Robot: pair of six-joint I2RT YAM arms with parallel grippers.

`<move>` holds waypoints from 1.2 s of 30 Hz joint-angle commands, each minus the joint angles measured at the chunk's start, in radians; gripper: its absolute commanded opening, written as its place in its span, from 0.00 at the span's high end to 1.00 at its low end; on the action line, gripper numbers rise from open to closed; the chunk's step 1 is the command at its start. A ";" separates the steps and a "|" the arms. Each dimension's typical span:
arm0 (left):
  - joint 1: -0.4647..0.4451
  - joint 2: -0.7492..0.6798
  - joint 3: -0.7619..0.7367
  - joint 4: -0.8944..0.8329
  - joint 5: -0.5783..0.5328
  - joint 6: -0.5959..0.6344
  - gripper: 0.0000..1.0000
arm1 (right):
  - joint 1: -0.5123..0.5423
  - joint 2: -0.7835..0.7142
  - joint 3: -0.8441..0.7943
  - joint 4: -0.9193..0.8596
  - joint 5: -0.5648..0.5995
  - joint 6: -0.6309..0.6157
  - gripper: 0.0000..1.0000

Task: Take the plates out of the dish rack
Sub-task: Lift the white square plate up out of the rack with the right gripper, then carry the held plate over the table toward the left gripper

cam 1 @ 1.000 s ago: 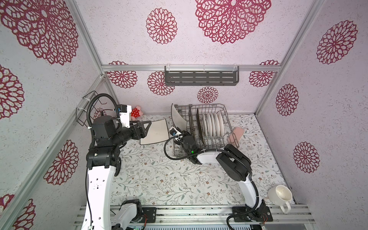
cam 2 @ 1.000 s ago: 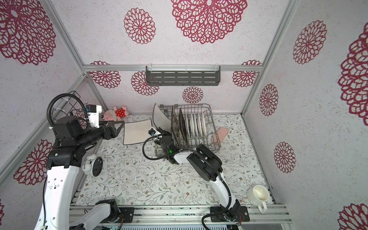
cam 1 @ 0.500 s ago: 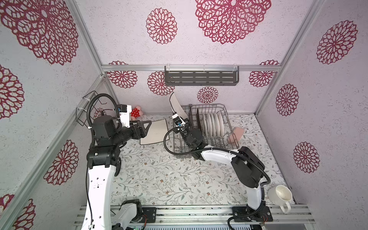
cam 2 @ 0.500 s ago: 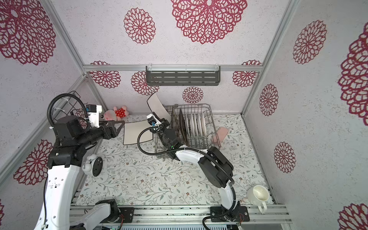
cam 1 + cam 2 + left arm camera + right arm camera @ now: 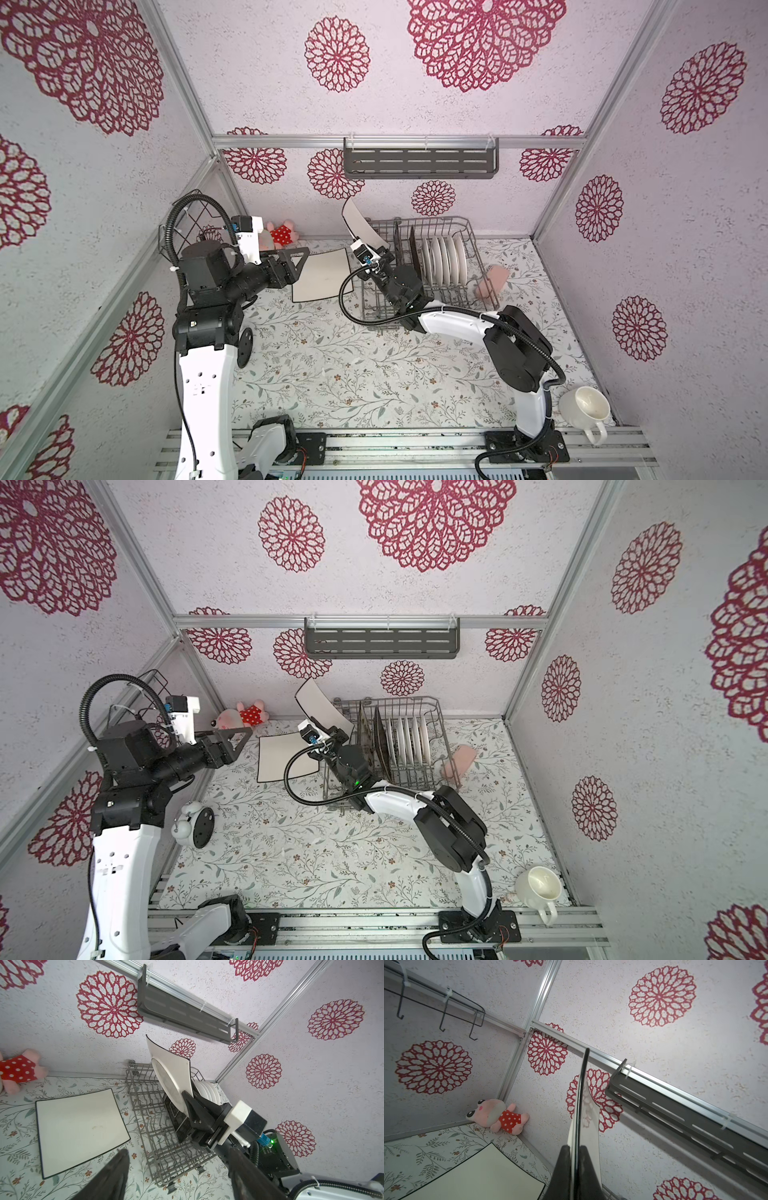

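Observation:
The grey wire dish rack [image 5: 473, 249] [image 5: 441, 733] [image 5: 141, 1093] stands at the back of the table. My right gripper [image 5: 376, 249] [image 5: 336, 731] [image 5: 188, 1101] [image 5: 574, 1151] is shut on the lower edge of a white square plate [image 5: 360, 224] [image 5: 318, 704] [image 5: 172, 1072] [image 5: 588, 1122], held tilted above the rack's left end. Dark brown plates [image 5: 411, 253] [image 5: 380, 742] and several round white plates [image 5: 444, 257] [image 5: 409, 739] [image 5: 207, 1091] stand in the rack. Another white square plate [image 5: 321, 275] [image 5: 282, 756] [image 5: 79, 1124] [image 5: 477, 1174] lies flat left of the rack. My left gripper [image 5: 297, 259] [image 5: 237, 737] [image 5: 179, 1151] hovers open and empty beside that flat plate.
A white mug [image 5: 586, 409] [image 5: 538, 885] sits at the front right corner. A pink plush toy [image 5: 282, 235] [image 5: 245, 717] lies in the back left corner, and a pink object [image 5: 492, 278] rests against the rack's right side. An alarm clock [image 5: 195, 827] stands by the left arm. A dark shelf [image 5: 419, 162] hangs on the back wall.
My right gripper has lifted the white square plate up out of the rack's left end, and the arm has stretched out. The left arm has stayed in place.

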 commanded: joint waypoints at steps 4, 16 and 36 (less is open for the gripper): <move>0.079 -0.021 -0.044 0.153 0.186 -0.172 0.23 | 0.019 -0.035 0.123 0.143 -0.121 -0.228 1.00; 0.195 -0.062 -0.147 0.254 0.310 -0.320 0.23 | 0.051 0.154 0.194 0.117 -0.203 -0.520 1.00; 0.143 -0.151 -0.075 -0.037 0.245 -0.062 0.21 | 0.048 0.462 0.420 0.011 -0.380 -0.714 1.00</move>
